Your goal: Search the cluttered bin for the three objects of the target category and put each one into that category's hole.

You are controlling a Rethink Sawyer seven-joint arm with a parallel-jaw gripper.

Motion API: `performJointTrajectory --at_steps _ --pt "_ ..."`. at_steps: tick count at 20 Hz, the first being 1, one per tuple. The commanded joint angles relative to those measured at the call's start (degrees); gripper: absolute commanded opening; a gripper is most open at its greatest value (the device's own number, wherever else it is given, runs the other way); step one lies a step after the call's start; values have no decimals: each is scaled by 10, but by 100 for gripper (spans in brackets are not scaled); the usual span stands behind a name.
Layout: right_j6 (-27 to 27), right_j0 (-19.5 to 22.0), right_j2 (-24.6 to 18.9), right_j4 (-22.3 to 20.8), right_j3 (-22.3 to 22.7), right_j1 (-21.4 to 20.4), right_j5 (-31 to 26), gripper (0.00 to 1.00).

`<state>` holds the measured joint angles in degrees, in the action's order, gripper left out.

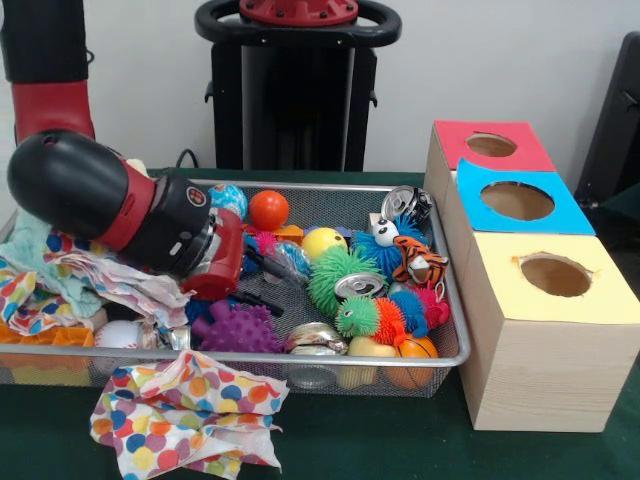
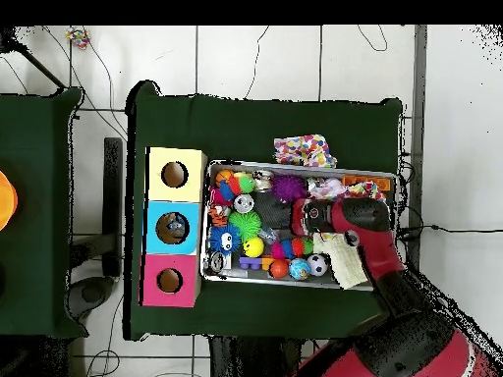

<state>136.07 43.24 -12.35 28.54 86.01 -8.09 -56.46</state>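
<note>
From the front, my arm (image 1: 110, 205) slants down from ten o'clock into the wire bin (image 1: 455, 320), and my gripper (image 1: 262, 272) is buried among the toys near the bin's middle. Its tips stand apart; they show beyond the red wrist housing. At four o'clock from it lies a green spiky ball (image 1: 338, 272) with a silver can (image 1: 359, 286) resting against it. A purple spiky toy (image 1: 238, 328) sits at six o'clock, an orange ball (image 1: 268, 210) at twelve o'clock, a tiger toy (image 1: 420, 262) at three o'clock. Crumpled patterned cloths (image 1: 70, 280) fill the bin's nine o'clock end, and a polka-dot cloth (image 1: 185, 412) lies on the green table just outside the near rim. Beside the bin at three o'clock stand three boxes with round holes: the yellow box (image 1: 560, 300), the blue box (image 1: 520, 200) and the red box (image 1: 490, 145).

From overhead, my arm (image 2: 368, 231) enters from five o'clock and my gripper (image 2: 295, 216) sits over the bin's (image 2: 295, 163) centre. The boxes line its nine o'clock side: yellow (image 2: 175, 175) at top, blue (image 2: 174, 228) in the middle, red (image 2: 170, 281) at bottom. The blue hole shows something dark inside that I cannot make out. The polka-dot cloth (image 2: 305, 150) lies at twelve o'clock outside the bin.
</note>
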Motion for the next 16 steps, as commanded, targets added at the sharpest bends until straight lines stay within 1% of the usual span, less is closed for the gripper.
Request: performJointTrajectory --at_steps 1,3,4,7,12,16 --pt "60 -21 11 -28 -2 -14 -61 100" --pt "52 -23 24 -42 -11 -12 -59 100" --pt "51 -27 32 -51 -9 -22 -58 100" --pt "54 -34 41 -61 -13 -32 -66 100" --pt "21 -54 62 -105 -54 -38 -20 100" --pt "17 -61 71 -124 -58 -52 -4 100"
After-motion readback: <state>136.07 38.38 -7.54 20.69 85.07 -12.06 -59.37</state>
